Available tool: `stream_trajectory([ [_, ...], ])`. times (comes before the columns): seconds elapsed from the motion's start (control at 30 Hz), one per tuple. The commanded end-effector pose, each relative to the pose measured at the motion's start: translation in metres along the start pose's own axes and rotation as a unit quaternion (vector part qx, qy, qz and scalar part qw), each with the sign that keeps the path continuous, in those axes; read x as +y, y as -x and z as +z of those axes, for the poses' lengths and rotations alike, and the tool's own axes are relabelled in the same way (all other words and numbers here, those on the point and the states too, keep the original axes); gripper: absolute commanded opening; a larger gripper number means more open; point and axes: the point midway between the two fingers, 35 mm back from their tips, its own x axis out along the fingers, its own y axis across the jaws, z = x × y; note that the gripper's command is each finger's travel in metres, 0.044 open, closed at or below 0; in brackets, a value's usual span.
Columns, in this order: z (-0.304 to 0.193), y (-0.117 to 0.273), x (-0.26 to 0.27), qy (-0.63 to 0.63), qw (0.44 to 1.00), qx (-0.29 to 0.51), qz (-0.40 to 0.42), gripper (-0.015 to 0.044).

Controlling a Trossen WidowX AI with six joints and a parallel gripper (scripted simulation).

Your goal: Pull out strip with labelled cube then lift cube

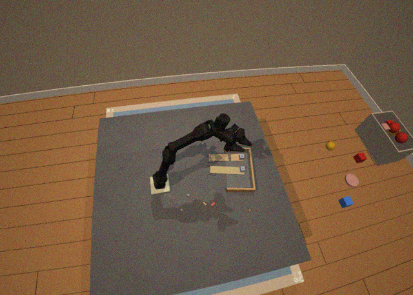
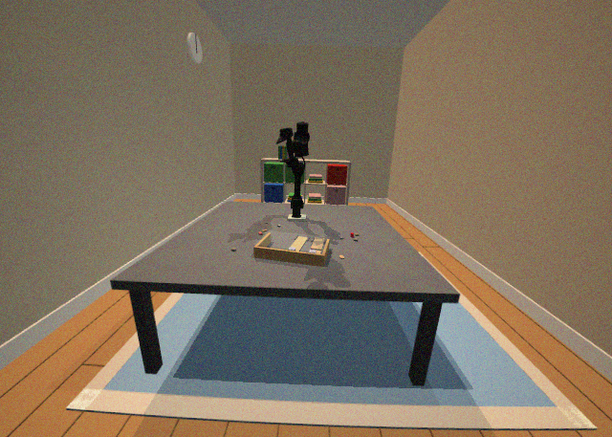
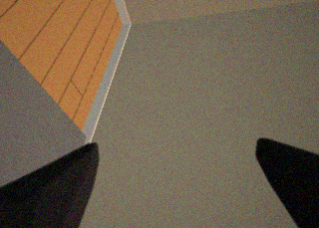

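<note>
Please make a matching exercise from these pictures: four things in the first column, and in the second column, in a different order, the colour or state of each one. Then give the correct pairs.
Column 1
1. pincer
2. upper strip in the top view
3. lower strip in the top view
4. ball on the floor

Column 2
A. yellow
B. in one piece, with a small cube at its end
C. open, with nothing between the fingers
D. broken by a gap into two parts

Right pairs: 1-C, 2-D, 3-B, 4-A
</note>
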Motion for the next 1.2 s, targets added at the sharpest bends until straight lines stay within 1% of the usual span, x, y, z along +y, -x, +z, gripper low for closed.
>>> stream_trajectory([
  [0.0, 0.000, 0.000, 0.001, -0.003, 1.000, -0.001, 0.001, 0.0400],
  [0.23, -0.001, 0.011, 0.040, -0.117, 0.991, -0.050, 0.052, 0.0400],
  [0.47, -0.009, 0.029, 0.098, -0.242, 0.959, -0.085, 0.123, 0.0400],
  [0.73, -0.025, 0.056, 0.178, -0.380, 0.894, -0.097, 0.218, 0.0400],
  [1.03, -0.051, 0.094, 0.281, -0.516, 0.788, -0.072, 0.328, 0.0400],
  [1.17, -0.054, 0.097, 0.289, -0.525, 0.779, -0.068, 0.336, 0.0400],
])
